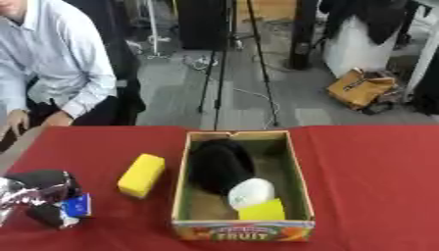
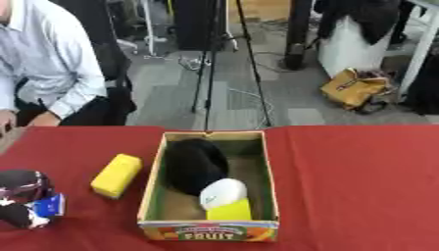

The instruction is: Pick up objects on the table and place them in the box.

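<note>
Box (image 1: 243, 230): sitting mid-counter, already holding black, white and yellow items.
Left hand (image 1: 38, 196): fingers clenching a blue object (image 1: 78, 205) left of the box; should be lifting clear, carrying over the rim.
Yellow block (image 1: 141, 175): lying just left of the box, waiting.

So the tabletop (image 1: 369, 186) has a red cloth over it, running edge to edge. Sitting roughly in the middle is a cardboard box (image 1: 298, 171) with "FRUIT" printed on its near end. Just to its left there's a yellow block (image 1: 142, 175), lying at a slant, close to the box wall but not touching. Further left, near the edge, a small blue thing (image 1: 78, 205).
</note>
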